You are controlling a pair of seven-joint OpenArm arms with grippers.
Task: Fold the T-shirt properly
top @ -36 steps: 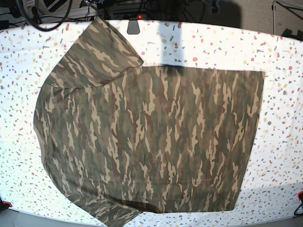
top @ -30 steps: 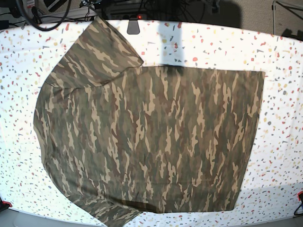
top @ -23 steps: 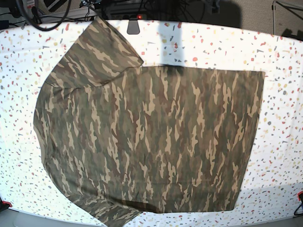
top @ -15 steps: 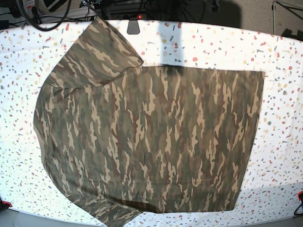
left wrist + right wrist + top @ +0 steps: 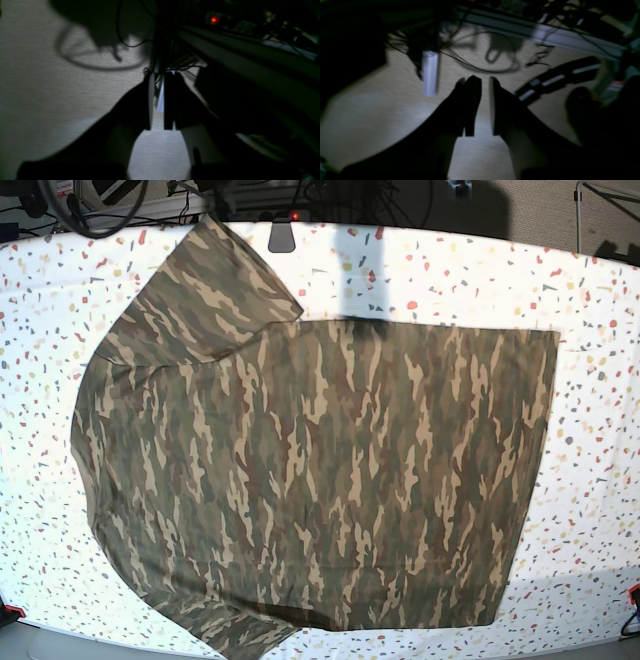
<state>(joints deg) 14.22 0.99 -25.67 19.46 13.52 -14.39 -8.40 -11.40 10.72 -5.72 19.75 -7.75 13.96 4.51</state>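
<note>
Base view: T-shirt (image 5: pixel 310 470) flat, unfolded, long axis left-right.
Both grippers, left (image 5: pixel 157 128) and right (image 5: pixel 478 135), hang nearly closed, empty, off the table (image 5: pixel 600 430); neither nearer.

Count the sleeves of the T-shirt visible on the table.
2. One sleeve of the T-shirt fans out toward the table's far left; the other sleeve lies at the near edge, partly cut off by the frame.
</note>
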